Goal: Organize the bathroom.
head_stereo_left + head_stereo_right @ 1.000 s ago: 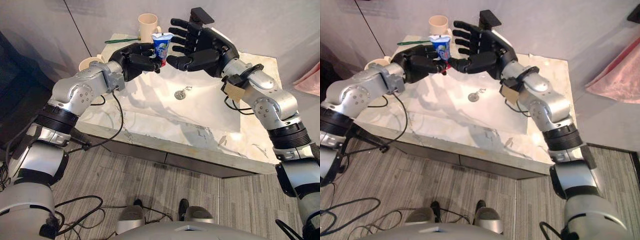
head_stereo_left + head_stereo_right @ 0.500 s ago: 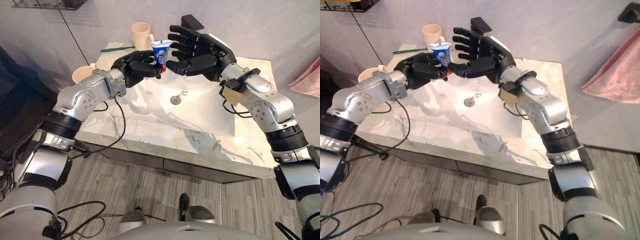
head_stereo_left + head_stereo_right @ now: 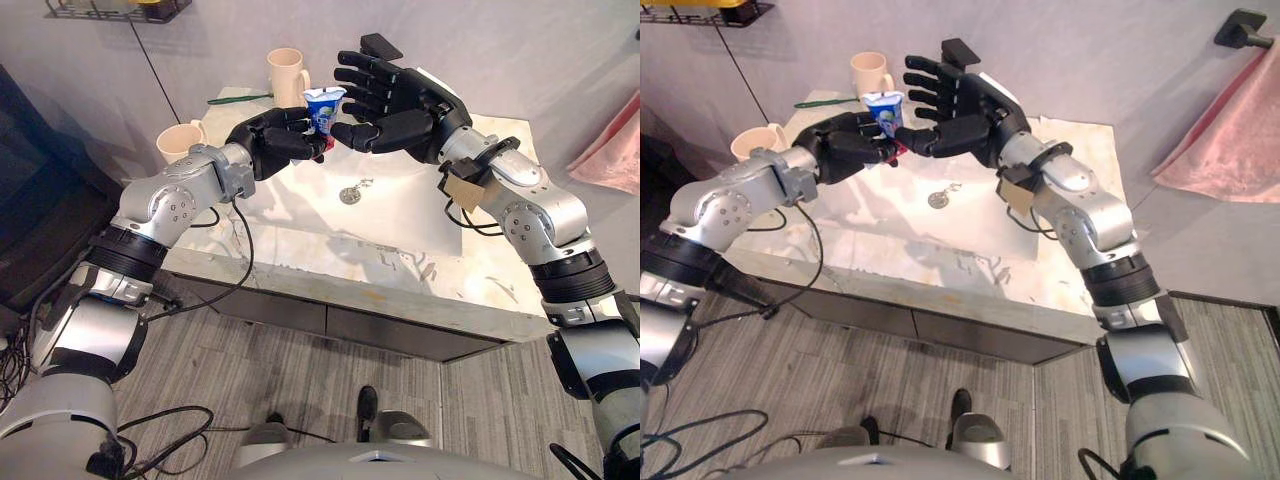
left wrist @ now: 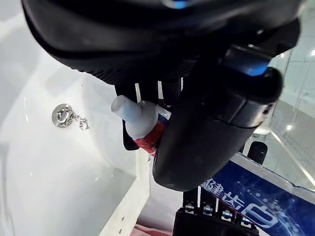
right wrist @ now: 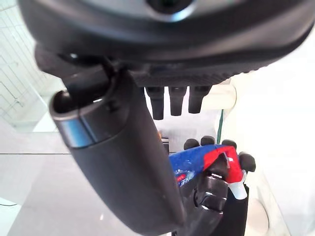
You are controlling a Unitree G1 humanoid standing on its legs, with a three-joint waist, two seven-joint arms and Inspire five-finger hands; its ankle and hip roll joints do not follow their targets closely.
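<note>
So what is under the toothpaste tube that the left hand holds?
Under the toothpaste tube in the left hand lies the white sink basin with its drain; the hand covers the tube's lower end.

You see two silver-grey arms built of rounded metal shells, with black ribbed bands at the joints. Each ends in a matte black robot hand: the left robot hand (image 3: 272, 143) and the right robot hand (image 3: 400, 100), with jointed, segmented fingers. The right wrist carries a tan tag and a black box-shaped camera mount. A round screw plate marks the left elbow shell.
</note>
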